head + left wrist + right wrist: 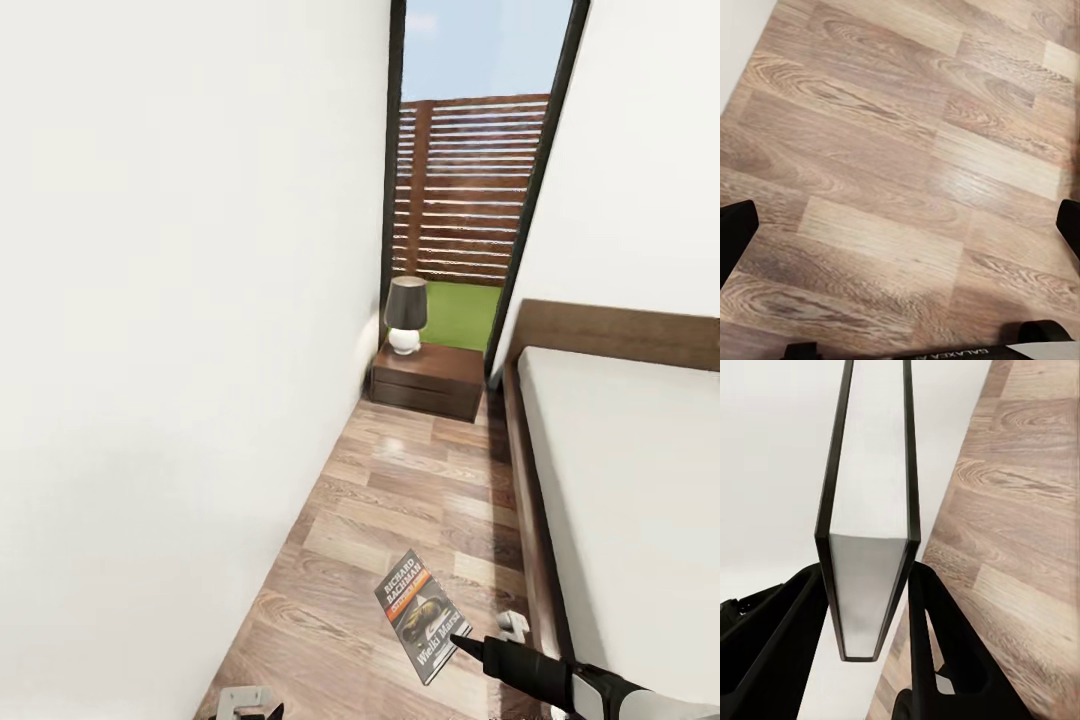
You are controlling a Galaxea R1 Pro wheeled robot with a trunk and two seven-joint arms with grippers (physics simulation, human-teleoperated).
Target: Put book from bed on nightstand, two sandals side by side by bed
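The left claw (900, 225) hung spread wide over bare floor (892, 135), holding nothing. Further right, the right claw (870, 607) pinched the book (422, 615) by its edge, above the floor beside the bed (620, 470). The nightstand (428, 380) stood well ahead by the window, the book's long axis pointing roughly toward it.

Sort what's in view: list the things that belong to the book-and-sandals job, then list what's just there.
Job things:
- book, clamped in the right gripper
- nightstand at the far end of the aisle
- bed on the right

Just there:
- lamp standing on the nightstand
- window with fence and grass outside
- wood floor
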